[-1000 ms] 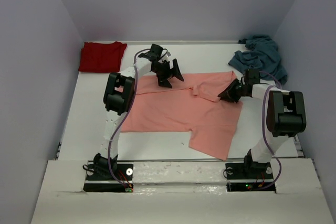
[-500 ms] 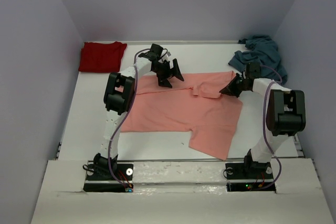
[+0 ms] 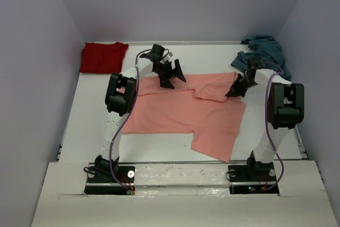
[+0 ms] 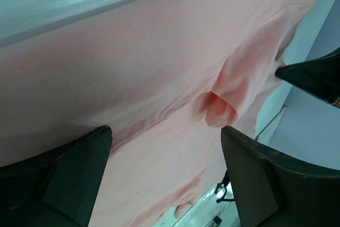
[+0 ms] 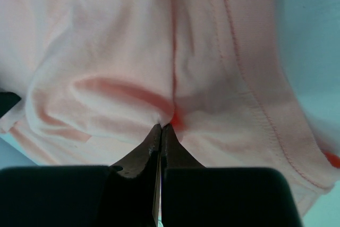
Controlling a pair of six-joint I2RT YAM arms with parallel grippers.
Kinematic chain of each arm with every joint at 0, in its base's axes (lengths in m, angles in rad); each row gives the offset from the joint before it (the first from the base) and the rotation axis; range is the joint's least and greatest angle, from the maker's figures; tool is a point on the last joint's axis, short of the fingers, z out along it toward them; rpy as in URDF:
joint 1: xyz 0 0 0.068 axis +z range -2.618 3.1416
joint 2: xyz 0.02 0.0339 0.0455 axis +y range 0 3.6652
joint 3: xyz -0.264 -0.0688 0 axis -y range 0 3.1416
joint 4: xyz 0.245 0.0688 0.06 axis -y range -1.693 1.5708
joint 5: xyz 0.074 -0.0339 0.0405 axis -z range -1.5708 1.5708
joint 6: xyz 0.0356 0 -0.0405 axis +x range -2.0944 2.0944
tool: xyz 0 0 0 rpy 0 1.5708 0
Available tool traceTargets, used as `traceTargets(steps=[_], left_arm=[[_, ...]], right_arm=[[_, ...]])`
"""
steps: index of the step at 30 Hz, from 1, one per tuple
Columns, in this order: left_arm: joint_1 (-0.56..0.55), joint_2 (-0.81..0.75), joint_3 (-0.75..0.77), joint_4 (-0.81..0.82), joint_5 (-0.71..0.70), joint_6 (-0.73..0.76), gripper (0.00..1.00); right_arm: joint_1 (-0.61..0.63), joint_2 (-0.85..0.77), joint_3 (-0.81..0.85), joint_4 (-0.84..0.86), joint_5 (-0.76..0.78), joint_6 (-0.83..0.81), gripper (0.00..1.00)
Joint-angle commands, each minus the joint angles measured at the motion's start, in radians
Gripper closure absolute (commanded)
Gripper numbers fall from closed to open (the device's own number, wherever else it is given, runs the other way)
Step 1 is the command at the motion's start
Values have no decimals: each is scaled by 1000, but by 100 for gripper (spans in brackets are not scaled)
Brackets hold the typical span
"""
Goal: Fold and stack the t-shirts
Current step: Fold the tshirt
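Salmon-pink shirt (image 3: 180, 112): soft matte knit with stitched hems, spread flat mid-table, lightly wrinkled, right sleeve area bunched.
Dark red shirt (image 3: 102, 57): flat rectangle, far left corner.
Teal-blue shirt (image 3: 263, 57): crumpled heap, far right corner.
Left claw (image 3: 174, 77): spread wide, empty, over the salmon-pink shirt's far edge.
Right claw (image 5: 161, 126): closed tight, pinching a fold of the salmon-pink shirt.
Table (image 3: 90, 120): smooth, white.

White table (image 3: 91, 118): salmon-pink shirt (image 3: 175, 112) spread centrally, dark red shirt (image 3: 102, 57) (folded) far-left corner, teal-blue shirt (image 3: 264, 52) crumpled far-right.
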Motion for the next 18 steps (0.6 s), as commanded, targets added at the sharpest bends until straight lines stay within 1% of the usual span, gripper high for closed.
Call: traceTargets(steps=[1,6,10,18], left_arm=[[12,17,-2,3,-31,22,1],[12,27,7,6,-28,19,1],[12,36,18,2,-26,21,1],[16,40,27,-4,-25,25,1]], right_arm=[[5,33,73,-148,54,-86,100],[5,88,120,-241,91,-161,99],[5,87,150,-268,130,-184,98],[5,148,291,-347,160,-219,95]])
